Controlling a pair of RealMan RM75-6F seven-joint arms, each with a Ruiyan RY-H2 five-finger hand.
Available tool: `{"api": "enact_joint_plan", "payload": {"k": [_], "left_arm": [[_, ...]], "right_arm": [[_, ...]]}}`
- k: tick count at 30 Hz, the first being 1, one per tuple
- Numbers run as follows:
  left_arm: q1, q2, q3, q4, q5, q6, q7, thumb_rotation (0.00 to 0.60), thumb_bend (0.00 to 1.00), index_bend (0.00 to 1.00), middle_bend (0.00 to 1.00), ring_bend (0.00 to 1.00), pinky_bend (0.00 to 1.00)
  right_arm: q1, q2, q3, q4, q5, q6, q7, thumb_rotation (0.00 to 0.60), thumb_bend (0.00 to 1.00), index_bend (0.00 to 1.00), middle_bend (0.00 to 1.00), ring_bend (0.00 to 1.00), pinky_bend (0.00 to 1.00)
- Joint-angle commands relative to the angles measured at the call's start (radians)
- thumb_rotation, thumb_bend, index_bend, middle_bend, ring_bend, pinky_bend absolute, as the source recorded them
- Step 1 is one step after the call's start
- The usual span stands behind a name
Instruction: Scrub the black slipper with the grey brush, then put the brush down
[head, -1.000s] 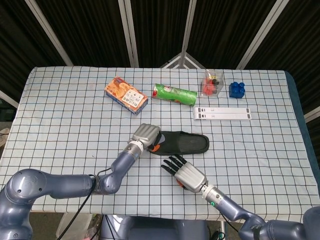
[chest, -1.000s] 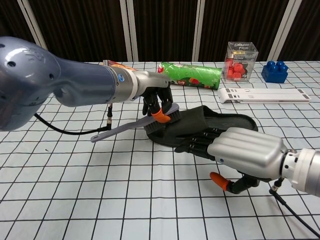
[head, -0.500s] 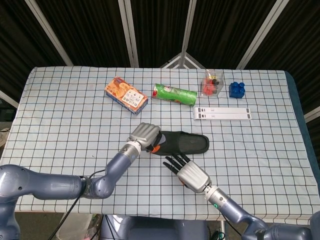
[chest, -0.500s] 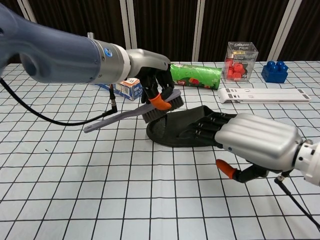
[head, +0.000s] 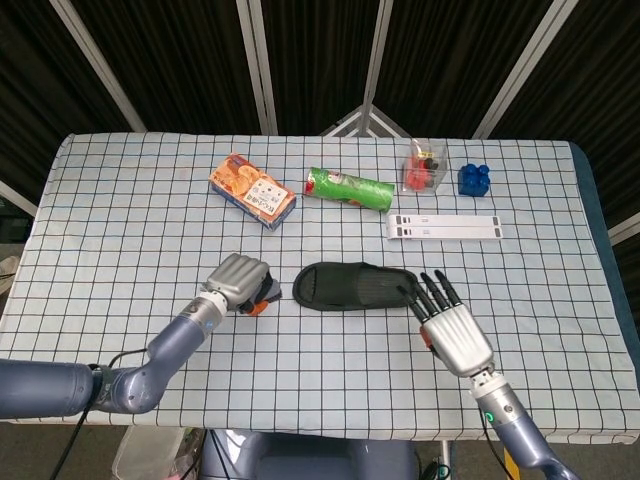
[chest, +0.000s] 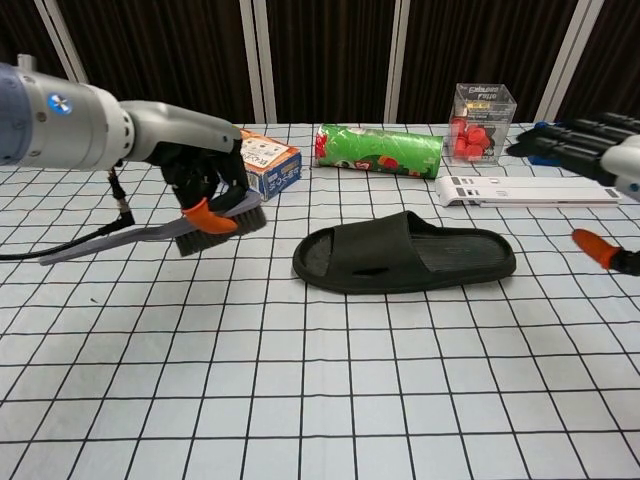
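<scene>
Both hands have pulled off the black slipper: my left hand still grasps the grey brush, right hand released, so I judge scrubbing done, set-down pending.

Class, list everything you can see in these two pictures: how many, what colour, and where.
slipper: 1, black, middle of the table, lying free.
brush: 1, grey, held left of the slipper.
carton: 1, orange and white, far left of centre.
green pack: 1, green, far centre, on its side.
clear box: 1, clear with red pieces, far right.
blue block: 1, blue, right of the clear box.
white strip: 1, white, in front of the clear box.
table: 1, white cloth with dark grid.
left robot hand: 1, grey, grips the brush.
right robot hand: 1, grey, fingers spread, right of the slipper.
</scene>
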Motion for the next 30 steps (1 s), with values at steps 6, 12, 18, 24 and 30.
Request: {"api": "enact_joint_plan", "payload": {"k": [6, 12, 18, 24, 30], "left_arm": [[0.133, 0.054, 0.141, 0.02, 0.245, -0.014, -0.047, 0.6, 0.77, 0.55, 0.64, 0.55, 0.51], [0.164, 0.05, 0.213, 0.063, 0.32, -0.02, -0.012, 0.6, 0.76, 0.54, 0.63, 0.55, 0.51], [0.192, -0.004, 0.25, 0.139, 0.397, -0.028, 0.003, 0.6, 0.7, 0.51, 0.6, 0.53, 0.49], [0.234, -0.064, 0.251, 0.213, 0.529, 0.02, -0.019, 0.6, 0.41, 0.35, 0.45, 0.37, 0.38], [0.267, -0.083, 0.241, 0.244, 0.604, 0.02, -0.098, 0.6, 0.13, 0.07, 0.24, 0.22, 0.34]], "right_arm": [[-0.096, 0.035, -0.013, 0.077, 0.061, 0.062, 0.134, 0.6, 0.56, 0.0, 0.02, 0.0, 0.0], [-0.112, 0.015, -0.021, 0.115, 0.045, 0.063, 0.161, 0.6, 0.56, 0.0, 0.02, 0.0, 0.0], [-0.114, 0.002, -0.008, 0.139, 0.056, 0.046, 0.178, 0.6, 0.56, 0.0, 0.02, 0.0, 0.0], [-0.118, 0.008, 0.001, 0.139, 0.058, 0.041, 0.187, 0.6, 0.56, 0.0, 0.02, 0.0, 0.0], [-0.124, 0.012, 0.007, 0.14, 0.068, 0.034, 0.196, 0.6, 0.56, 0.0, 0.02, 0.0, 0.0]]}}
